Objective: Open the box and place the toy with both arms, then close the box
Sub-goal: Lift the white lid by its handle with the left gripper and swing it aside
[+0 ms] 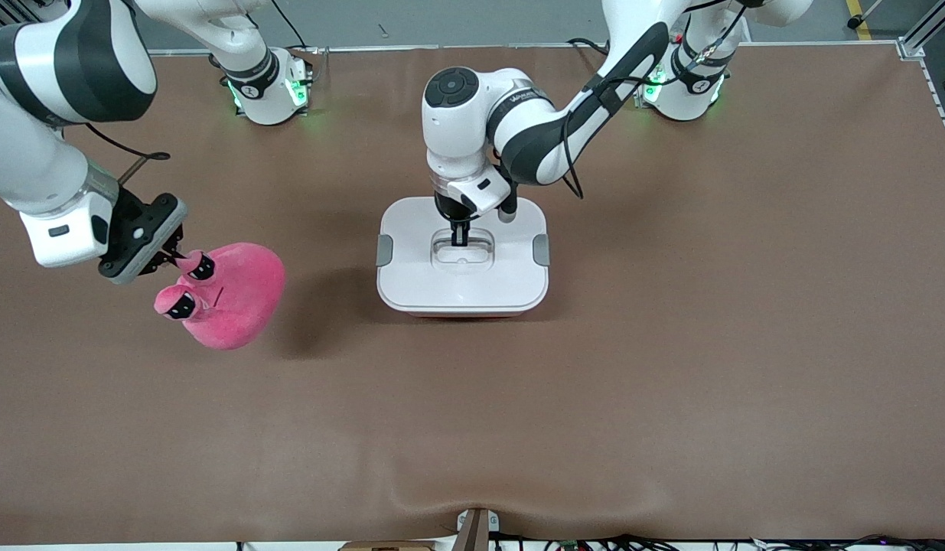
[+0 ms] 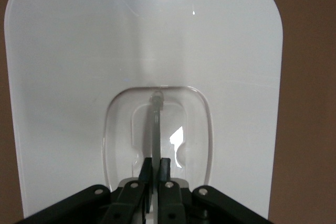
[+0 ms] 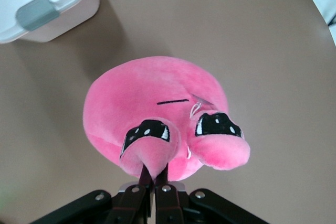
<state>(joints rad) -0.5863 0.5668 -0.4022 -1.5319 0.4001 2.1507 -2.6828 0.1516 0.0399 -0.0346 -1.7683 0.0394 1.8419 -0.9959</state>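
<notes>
Under right end effector [image 1: 175, 256]: toy [image 1: 239, 298].

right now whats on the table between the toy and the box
Nothing: in the front view only bare brown table, with shadow, separates the toy from the box.

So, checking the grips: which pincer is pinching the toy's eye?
The right pincer, shut on one eye of the toy; the left pincer grips the lid handle.
</notes>
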